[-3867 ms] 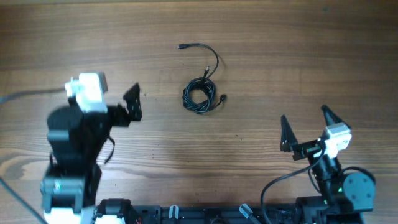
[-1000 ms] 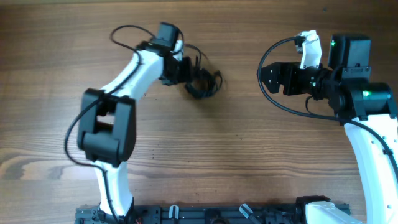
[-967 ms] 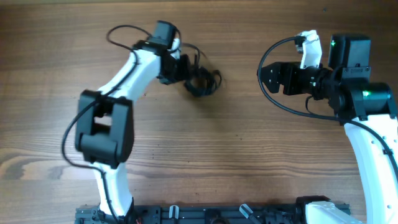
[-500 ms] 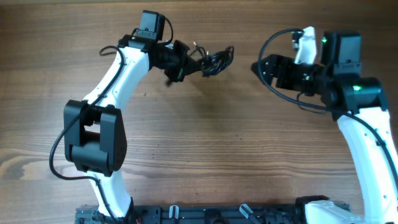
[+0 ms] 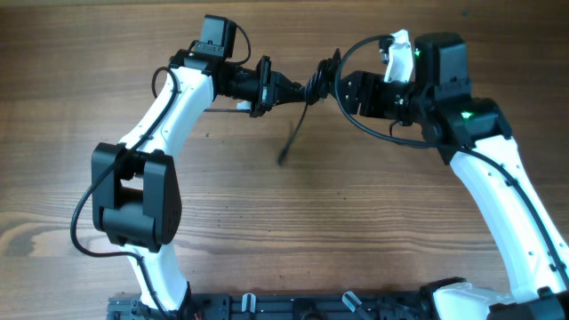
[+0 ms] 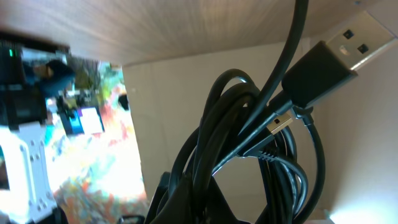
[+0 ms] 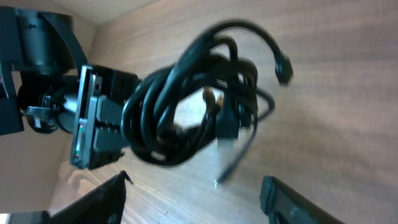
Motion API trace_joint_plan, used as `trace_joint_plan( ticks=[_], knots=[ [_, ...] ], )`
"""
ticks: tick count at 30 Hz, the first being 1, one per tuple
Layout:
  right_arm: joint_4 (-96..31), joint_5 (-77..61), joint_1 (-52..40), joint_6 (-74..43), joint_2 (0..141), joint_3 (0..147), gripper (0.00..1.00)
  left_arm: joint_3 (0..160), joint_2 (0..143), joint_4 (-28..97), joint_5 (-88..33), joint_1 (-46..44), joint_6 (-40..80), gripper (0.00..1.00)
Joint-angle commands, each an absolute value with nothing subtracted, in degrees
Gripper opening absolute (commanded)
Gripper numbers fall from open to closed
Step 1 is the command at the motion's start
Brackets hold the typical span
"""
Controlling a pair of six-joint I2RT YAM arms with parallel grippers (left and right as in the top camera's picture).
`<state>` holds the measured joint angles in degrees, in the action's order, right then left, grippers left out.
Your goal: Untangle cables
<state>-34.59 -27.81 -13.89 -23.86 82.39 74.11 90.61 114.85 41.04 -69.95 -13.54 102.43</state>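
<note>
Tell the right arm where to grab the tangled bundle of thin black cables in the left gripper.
Grip the outer loops of the black cable bundle on the side away from the left gripper, coming from the right arm's own side. The left gripper clamps the opposite side, and the open right gripper faces those free loops.

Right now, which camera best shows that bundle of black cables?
The right wrist view: the whole tangle of cables shows, loops and loose plug ends alike. The left wrist view sits too close, catching only some strands and a USB plug. Overhead, it is just a small dark knot.
</note>
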Motion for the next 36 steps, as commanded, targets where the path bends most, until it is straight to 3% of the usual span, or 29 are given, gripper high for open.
trace_joint_plan(
  ticks=[1, 6, 8, 13, 26, 31, 36],
  knots=[
    [-32.51, -27.05, -15.22, -15.7, 84.51, 75.13, 0.54, 91.53, 113.51, 40.91, -74.63, -13.61, 107.33, 0.04],
    [-31.48, -27.57, -16.34, -5.78, 85.95, 75.13, 0.39, 91.53, 113.51, 40.91, -75.46, -13.61, 109.01, 0.04],
    [-31.29, -30.92, -16.34, 0.71, 85.95, 75.13, 0.39, 91.53, 113.51, 40.93, -75.46, -13.65, 110.28, 0.04],
    [-31.16, -31.9, -16.34, 7.46, 86.41, 75.09, 0.53, 91.53, 113.51, 40.91, -76.38, -13.65, 110.43, 0.04],
    [-26.85, -42.15, -16.34, 11.84, 91.53, 75.09, 0.57, 91.53, 113.51, 40.91, -76.9, -13.65, 110.39, 0.04],
    [-26.04, -42.06, -17.61, 11.84, 93.14, 75.09, 0.51, 91.53, 113.51, 40.91, -76.88, -13.65, 110.39, 0.04],
    [-24.84, -39.53, -17.93, 7.84, 93.56, 75.09, 0.33, 91.53, 113.51, 40.91, -76.86, -13.65, 109.95, 0.04]
  ],
)
